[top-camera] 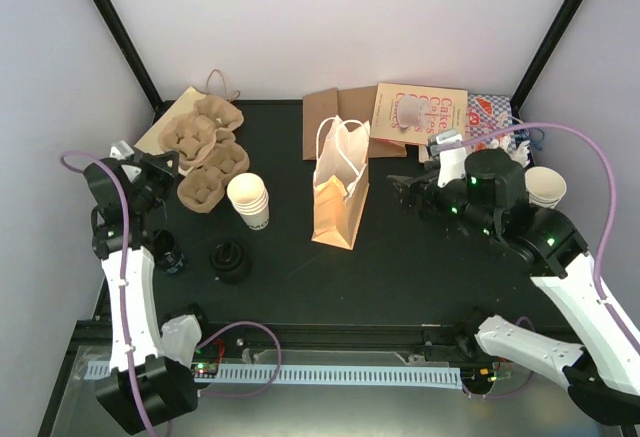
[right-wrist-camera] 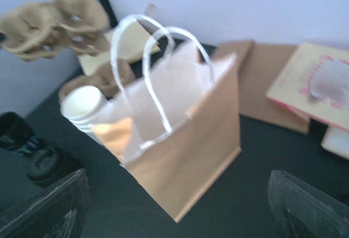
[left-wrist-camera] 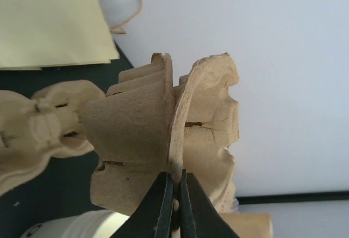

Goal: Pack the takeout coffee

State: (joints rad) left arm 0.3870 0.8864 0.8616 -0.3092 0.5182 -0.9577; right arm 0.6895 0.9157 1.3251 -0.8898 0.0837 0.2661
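A black table (top-camera: 400, 267) boxed in by white walls carries a tan paper bag (top-camera: 338, 197) standing open at its middle. A stack of white cups (top-camera: 248, 200) stands left of the bag, with the coffee's black lids (top-camera: 231, 262) just nearer and a printed card (top-camera: 420, 112) at the far edge. At the far left, the left gripper (left-wrist-camera: 175, 186) is pinched tight on the rim of a brown pulp tray (left-wrist-camera: 142, 134), holding it up roughly level, while the right gripper (top-camera: 398, 191) hovers right of the bag, pointed at it, jaws spread wide.
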